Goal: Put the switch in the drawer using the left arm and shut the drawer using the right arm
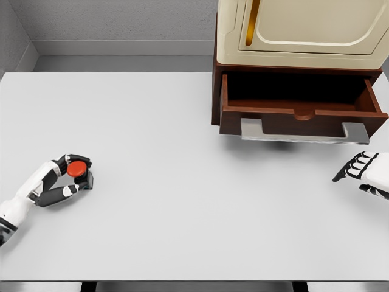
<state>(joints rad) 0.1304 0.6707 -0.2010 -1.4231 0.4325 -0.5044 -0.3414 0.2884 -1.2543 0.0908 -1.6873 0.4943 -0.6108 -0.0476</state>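
Observation:
The switch (77, 169), a small dark block with a round red button on top, sits on the white table (182, 182) at the far left. My left hand (72, 177) is wrapped around it, thumb on the near side and fingers on the far side, touching it. The dark wooden drawer (301, 114) stands pulled open under the cream cabinet (301, 33) at the upper right, its inside in shadow, with a grey handle (304, 132) along its front. My right hand (361, 171) rests low at the right edge, below the handle, fingers relaxed and holding nothing.
The table's near edge runs along the bottom of the view. A grey wall stands behind the table and cabinet.

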